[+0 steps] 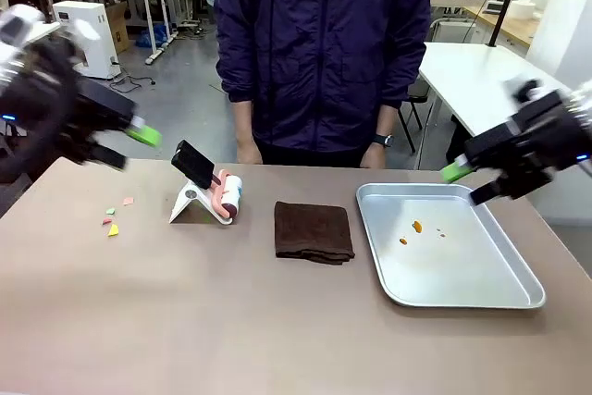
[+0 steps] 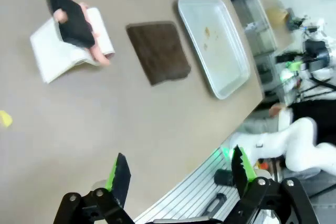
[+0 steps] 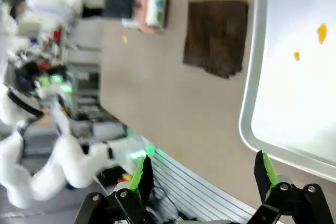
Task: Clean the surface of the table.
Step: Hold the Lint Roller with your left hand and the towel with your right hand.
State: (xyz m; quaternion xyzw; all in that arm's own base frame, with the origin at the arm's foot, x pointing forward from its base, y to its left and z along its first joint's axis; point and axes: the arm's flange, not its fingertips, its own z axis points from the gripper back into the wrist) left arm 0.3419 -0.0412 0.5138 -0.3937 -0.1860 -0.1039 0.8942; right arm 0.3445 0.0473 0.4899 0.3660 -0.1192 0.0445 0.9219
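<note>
Broadly across the foreground, the table (image 1: 231,321), taupe and matte, with a person (image 1: 324,43) in a dark jacket at its far edge. Above its two ends, left gripper (image 1: 134,147) and right gripper (image 1: 467,184), fingers spread wide, holding nothing. On the top: silver tray (image 1: 518,298) at right, folded brown cloth (image 1: 314,231) mid-table, lint roller (image 1: 228,196) on a white stand, coloured scraps (image 1: 113,224) at left, orange crumbs (image 1: 417,226) inside the tray.

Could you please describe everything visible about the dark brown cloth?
The dark brown cloth is folded into a rough square of soft, towel-like fabric, its near edge uneven. It lies flat near the middle of the taupe table, apart from the lint roller to its left and the silver tray to its right. Only the table touches it.
</note>
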